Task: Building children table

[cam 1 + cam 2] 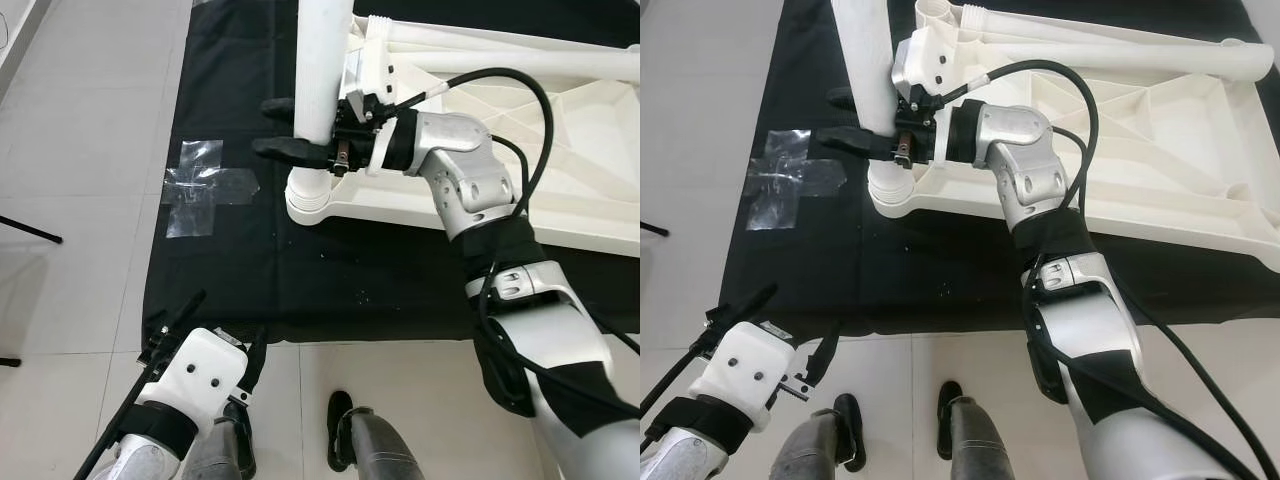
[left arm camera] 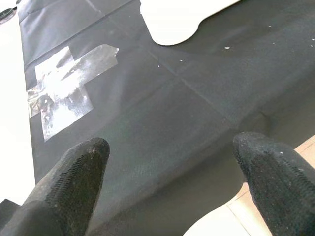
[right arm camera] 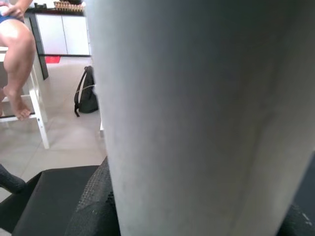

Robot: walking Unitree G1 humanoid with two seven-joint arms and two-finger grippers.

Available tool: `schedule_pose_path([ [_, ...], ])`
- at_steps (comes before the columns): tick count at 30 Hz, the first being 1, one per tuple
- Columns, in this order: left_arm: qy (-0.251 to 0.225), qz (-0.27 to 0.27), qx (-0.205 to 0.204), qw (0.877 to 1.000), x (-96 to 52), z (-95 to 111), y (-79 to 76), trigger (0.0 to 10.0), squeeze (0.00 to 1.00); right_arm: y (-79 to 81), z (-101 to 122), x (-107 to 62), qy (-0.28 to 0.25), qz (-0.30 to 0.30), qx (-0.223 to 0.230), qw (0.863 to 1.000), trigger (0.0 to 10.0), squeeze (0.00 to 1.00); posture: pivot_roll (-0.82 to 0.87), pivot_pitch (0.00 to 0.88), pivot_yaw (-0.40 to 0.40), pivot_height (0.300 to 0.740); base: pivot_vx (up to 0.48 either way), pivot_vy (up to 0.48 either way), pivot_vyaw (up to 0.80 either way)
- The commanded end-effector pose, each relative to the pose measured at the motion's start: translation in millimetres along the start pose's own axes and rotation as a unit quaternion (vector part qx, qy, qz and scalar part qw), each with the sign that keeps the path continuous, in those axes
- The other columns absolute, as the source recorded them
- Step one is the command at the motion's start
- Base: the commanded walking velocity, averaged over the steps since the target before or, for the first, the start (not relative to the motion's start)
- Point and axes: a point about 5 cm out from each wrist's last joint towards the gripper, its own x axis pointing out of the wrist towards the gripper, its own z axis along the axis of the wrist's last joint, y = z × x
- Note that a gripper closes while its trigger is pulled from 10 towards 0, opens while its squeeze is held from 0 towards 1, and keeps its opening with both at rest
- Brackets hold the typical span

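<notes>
White table leg (image 1: 322, 70) stands upright in the corner socket (image 1: 308, 198) of the upside-down white tabletop (image 1: 560, 190), at the tabletop's corner nearest the mat's left edge. My right gripper (image 1: 285, 127) is clamped on that leg just above the socket, one black finger either side of the tube; in right wrist view the leg (image 3: 206, 113) looms v. close w/ finger pads (image 3: 96, 206) pressed against it. Tabletop lies underside up, ribs showing, on the black mat (image 1: 250, 270), w/ another white leg (image 1: 1110, 50) lying across its far side. Left of the socket, a cross of clear tape (image 1: 200, 185) is stuck on the mat near its left edge. My left gripper (image 1: 215, 330) hangs low over the mat's near edge, fingers (image 2: 74, 182) apart, holding nothing, well apart from the leg; left wrist view looks along them at the mat, the tape (image 2: 64, 93) and a rounded white edge of the tabletop (image 2: 172, 19). Mat covers a raised table above pale tiled floor (image 1: 90, 150). My feet (image 1: 345, 440) are on the tiles at the near edge. Bkgd of right wrist view: a person's bare leg (image 3: 19, 54) by a white stool, and a dark bag (image 3: 87, 93) on the floor.
</notes>
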Motion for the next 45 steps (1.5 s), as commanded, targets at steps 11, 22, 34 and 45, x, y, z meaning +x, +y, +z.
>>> schedule_pose_path([
  [11,0.014,-0.005,0.001,1.0,-1.6,-5.5,-3.2,10.0,0.0,2.2,-41.8,-6.2,0.068,-0.054,0.1,0.991,10.0,0.0,0.04,0.41,-0.08,0.74,0.0,0.0,0.0],
  [22,0.015,-0.006,0.002,1.0,-2.0,-6.1,-3.5,10.0,0.0,6.1,-45.6,-9.0,0.058,-0.064,0.114,0.99,10.0,0.0,0.05,0.406,-0.073,0.74,0.0,0.0,0.0],
  [34,0.016,-0.006,0.004,1.0,-2.2,-6.8,-3.5,10.0,0.0,-1.6,-55.2,-21.1,0.097,-0.255,0.089,0.958,10.0,0.0,0.04,0.406,-0.092,0.74,0.0,0.0,0.0],
  [45,0.018,-0.008,0.01,1.0,4.9,-13.4,-3.3,10.0,0.0,49.2,-75.0,-36.5,0.125,-0.508,0.137,0.841,10.0,0.0,0.04,0.364,-0.069,0.74,0.0,0.0,0.0],
])
